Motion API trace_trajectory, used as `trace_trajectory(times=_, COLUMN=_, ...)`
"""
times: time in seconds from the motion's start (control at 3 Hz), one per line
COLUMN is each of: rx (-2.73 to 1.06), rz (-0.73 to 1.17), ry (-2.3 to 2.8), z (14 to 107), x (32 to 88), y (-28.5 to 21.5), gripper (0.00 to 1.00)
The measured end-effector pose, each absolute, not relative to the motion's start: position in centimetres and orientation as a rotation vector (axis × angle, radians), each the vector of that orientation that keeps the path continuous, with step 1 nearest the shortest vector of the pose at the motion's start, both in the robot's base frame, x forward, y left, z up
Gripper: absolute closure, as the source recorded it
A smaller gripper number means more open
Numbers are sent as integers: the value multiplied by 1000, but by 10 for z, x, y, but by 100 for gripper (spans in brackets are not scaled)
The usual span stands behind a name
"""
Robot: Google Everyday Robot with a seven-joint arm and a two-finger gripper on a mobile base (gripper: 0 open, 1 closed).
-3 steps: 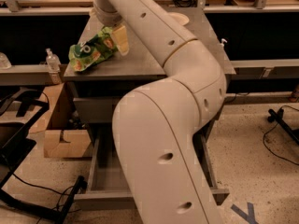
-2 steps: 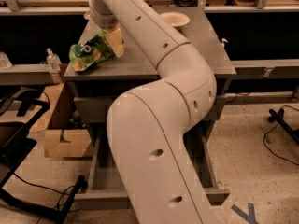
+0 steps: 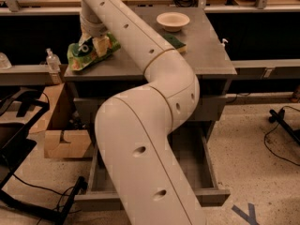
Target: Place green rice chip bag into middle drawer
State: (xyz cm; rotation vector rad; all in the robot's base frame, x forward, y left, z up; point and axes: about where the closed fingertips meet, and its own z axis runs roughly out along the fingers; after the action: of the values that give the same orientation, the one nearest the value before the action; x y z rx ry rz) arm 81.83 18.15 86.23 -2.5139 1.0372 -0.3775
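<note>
Now: gripper down on the green bag, drawer standing open

Up at the far left of the grey table (image 3: 206, 55), the gripper (image 3: 92, 42) sits right at the green rice chip bag (image 3: 86, 57), pressed in among its crumpled top. It is about half open and closing; whether it truly has hold of the bag cannot be told – the wrist and the bag's folds hide that. The bag lies on the tabletop near the left front corner, glossy green with yellow chip pictures showing beside the gripper.

The arm (image 3: 154, 125) fills the middle of the view, running from the lower centre up and leftward across the table to the bag. Behind it on the table stands a pale bowl (image 3: 173, 20), and just in front of the bowl, touching the arm's outline, lies a green-topped yellow sponge (image 3: 177, 43).

Below the table the middle drawer (image 3: 215, 196) is pulled out toward the floor – its grey front panel and right side wall show, while the arm covers much of the tray. The bag is well apart from it, up on the tabletop.

Left of the table a small clear bottle (image 3: 53, 62) stands on a ledge, with a cardboard box (image 3: 65, 139) on the floor beneath.
</note>
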Motion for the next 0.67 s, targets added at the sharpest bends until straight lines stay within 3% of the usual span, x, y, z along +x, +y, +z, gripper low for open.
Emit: trace_trajectory(times=0.67, rx=-2520, rz=-361, ry=1031, z=855, x=819, y=190, gripper=95)
